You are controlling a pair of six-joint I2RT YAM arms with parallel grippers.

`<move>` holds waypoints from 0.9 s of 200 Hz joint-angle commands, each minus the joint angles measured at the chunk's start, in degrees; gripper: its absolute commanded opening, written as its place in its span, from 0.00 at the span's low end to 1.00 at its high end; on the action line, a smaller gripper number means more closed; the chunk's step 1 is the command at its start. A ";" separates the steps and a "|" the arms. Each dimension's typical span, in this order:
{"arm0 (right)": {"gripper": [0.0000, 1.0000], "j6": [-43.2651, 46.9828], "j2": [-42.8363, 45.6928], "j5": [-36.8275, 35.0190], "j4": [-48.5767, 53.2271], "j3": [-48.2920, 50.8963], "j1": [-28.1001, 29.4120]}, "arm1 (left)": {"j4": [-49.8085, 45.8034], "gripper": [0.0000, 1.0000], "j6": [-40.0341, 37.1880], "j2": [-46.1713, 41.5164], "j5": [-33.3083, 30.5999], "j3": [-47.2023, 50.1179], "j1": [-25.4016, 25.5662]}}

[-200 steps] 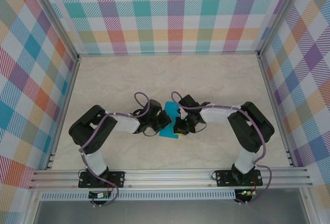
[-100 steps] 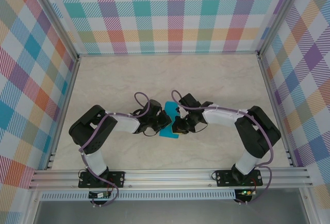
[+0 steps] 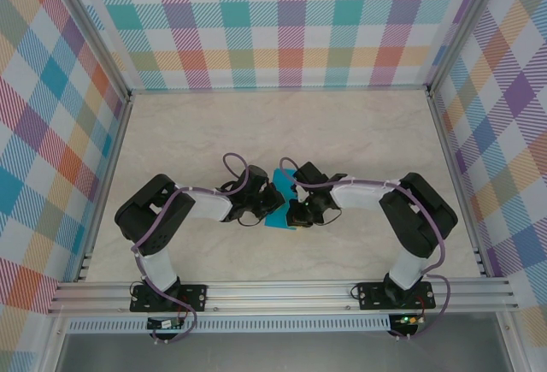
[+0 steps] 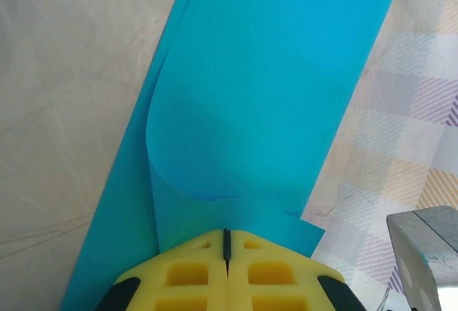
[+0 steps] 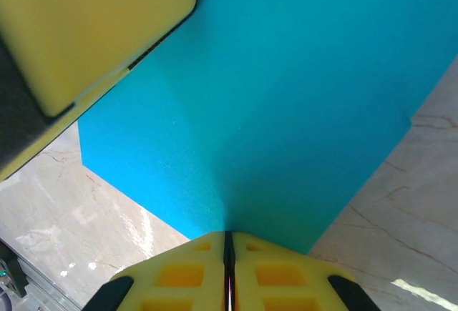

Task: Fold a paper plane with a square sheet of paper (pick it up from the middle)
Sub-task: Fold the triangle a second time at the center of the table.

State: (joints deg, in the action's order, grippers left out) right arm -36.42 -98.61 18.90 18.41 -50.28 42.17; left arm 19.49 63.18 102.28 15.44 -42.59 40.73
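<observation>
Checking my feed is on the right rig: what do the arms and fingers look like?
Both the left arm and right arm have black joint housings, white forearm links and looping purple cables. The fingers are yellow pads with square recesses, black-edged.

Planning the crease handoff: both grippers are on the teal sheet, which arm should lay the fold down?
Left, probably. The left gripper is shut on the square sheet of paper where it curls over itself; the right gripper pinches a flat edge, better as anchor.
</observation>
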 commanded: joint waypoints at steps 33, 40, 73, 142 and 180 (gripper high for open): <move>0.11 -2.94 1.18 3.14 -2.52 5.34 -0.59 | -3.58 0.00 -0.86 2.05 -1.47 1.32 0.27; 0.11 -3.48 1.47 3.57 -3.40 6.00 -0.81 | -3.58 0.00 -0.86 2.02 -1.53 1.37 0.29; 0.12 -4.71 4.04 3.34 -5.87 9.29 -1.47 | -3.27 0.00 -0.95 2.40 -1.09 1.29 0.27; 0.13 -5.08 7.36 6.67 -9.41 14.92 -2.92 | -3.75 0.00 -0.95 2.05 -1.65 1.54 0.27; 0.13 -7.47 14.32 8.60 -9.68 15.12 -4.20 | -3.50 0.00 -0.97 1.87 -1.57 1.72 0.29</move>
State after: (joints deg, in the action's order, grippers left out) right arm -41.85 -88.51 25.19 6.66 -35.05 38.52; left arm 19.68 63.18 102.39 15.57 -42.57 40.73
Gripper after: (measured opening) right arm 0.130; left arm 0.039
